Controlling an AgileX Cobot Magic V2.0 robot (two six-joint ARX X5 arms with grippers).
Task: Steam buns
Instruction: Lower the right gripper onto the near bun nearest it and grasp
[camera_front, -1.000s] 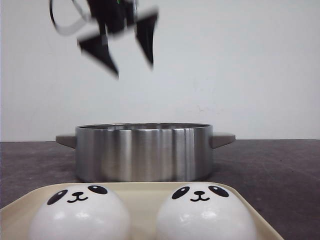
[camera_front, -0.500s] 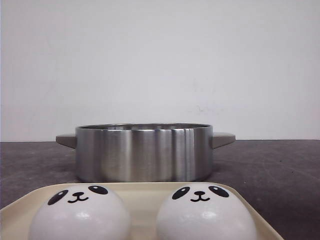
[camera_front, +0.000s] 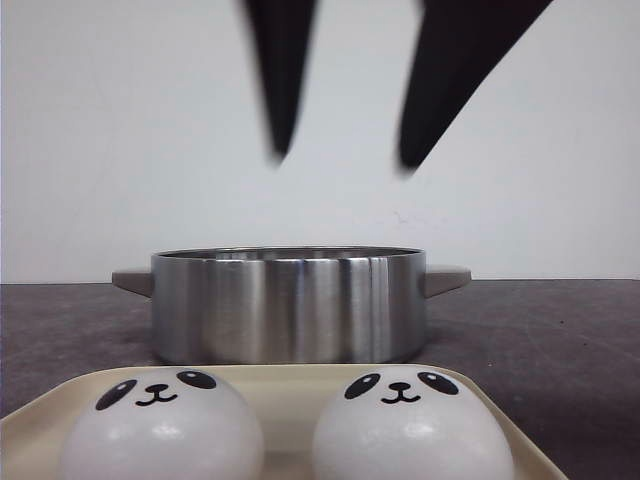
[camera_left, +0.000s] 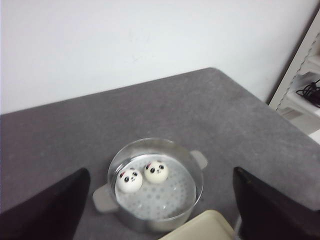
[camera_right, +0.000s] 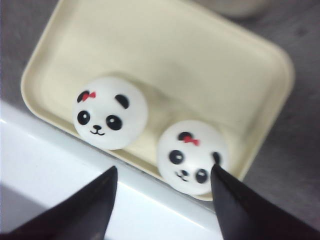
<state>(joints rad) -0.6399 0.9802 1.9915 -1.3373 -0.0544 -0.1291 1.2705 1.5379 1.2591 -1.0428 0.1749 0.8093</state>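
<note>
Front view showed us two buns (camera_front: 160, 425) (camera_front: 410, 425) side by side on a cream tray (camera_front: 290, 385), with a steel pot (camera_front: 290, 305) behind it on the grey table (camera_front: 560, 330). Our gripper (camera_front: 340, 155) hung blurred above the pot, fingers spread and empty; we could not tell which arm it was. From the left wrist we saw the left gripper (camera_left: 160, 200) released, and two more buns (camera_left: 129, 180) (camera_left: 157, 171) touching inside the pot. Our right gripper (camera_right: 162, 175) stood parted just over the tray's buns, one fingertip (camera_right: 216, 172) at a bun's edge.
</note>
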